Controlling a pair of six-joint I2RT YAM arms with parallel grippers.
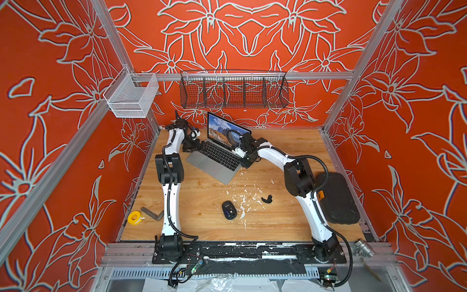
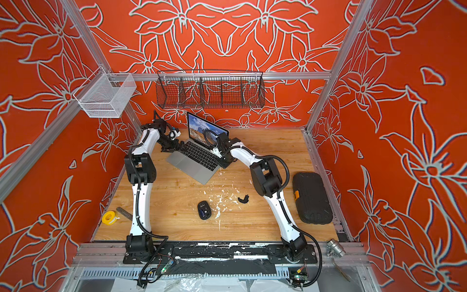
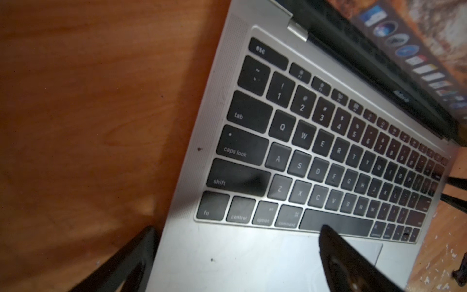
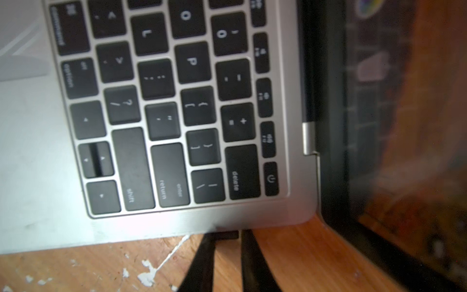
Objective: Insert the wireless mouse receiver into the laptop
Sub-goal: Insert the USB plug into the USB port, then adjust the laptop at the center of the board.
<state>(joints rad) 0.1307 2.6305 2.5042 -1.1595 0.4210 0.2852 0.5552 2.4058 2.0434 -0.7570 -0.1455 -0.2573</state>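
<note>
Right wrist view. Found receiver [image 4: 227, 234] tight against laptop [image 4: 177, 223] right edge, near hinge corner, long axis pointing into that edge. Found right gripper [image 4: 228, 240] directly behind it, fingers parted either side, apparently not clamping. Noted left gripper [image 3: 238, 227] wide open, empty, over opposite side. Judged right arm nearer. Could not tell seating depth. Next: back straight out along that axis.
</note>
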